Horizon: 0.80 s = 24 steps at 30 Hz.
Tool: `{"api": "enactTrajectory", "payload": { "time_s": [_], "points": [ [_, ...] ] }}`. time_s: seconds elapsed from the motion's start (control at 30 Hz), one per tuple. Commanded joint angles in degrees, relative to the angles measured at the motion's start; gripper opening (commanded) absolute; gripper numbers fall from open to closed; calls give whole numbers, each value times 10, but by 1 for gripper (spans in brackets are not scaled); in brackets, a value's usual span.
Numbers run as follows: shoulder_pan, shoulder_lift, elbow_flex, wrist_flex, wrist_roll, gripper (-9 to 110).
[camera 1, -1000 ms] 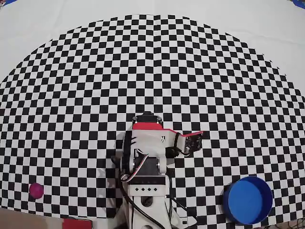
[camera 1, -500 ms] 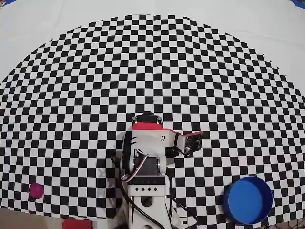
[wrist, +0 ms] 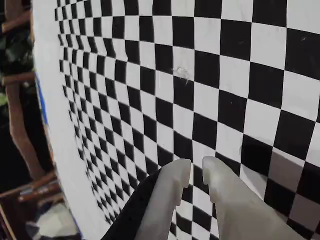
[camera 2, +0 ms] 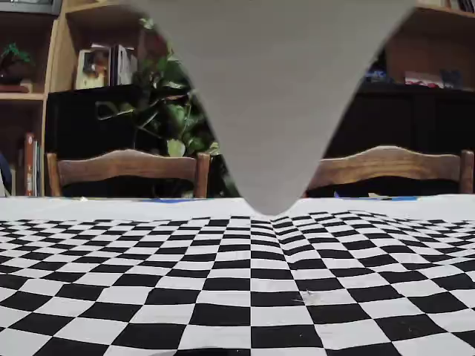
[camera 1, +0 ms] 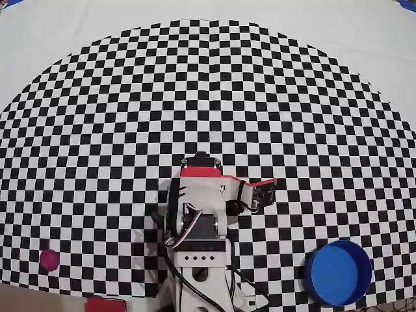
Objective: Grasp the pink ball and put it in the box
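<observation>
Hand [wrist: 196, 172], fingers nearly pressed together and empty, is being held over the surface [camera 1: 208, 84]; ball [camera 1: 49, 259] is lying ungrasped, far from the box [camera 1: 338, 273].

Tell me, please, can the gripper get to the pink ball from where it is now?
Probably yes. The pink ball lies alone on the checkered cloth, lower left in the overhead view, with nothing around it. The gripper, nearly closed and empty, must swing across from the other side.

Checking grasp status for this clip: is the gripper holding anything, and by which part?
Nothing is held. The gripper is empty, jaws nearly closed over the checkered mat, and the pink ball lies far off.
</observation>
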Motion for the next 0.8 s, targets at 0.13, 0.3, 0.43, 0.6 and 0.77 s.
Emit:
{"api": "enactTrajectory", "payload": {
  "time_s": [0.13, 0.3, 0.43, 0.6, 0.77],
  "points": [
    [1, 15, 4, 4, -1, 0],
    [2, 15, 4, 4, 0, 0],
    [1, 15, 4, 4, 0, 0],
    [-2, 15, 4, 4, -4, 0],
    [-3, 15, 4, -1, -4, 0]
  ]
}}
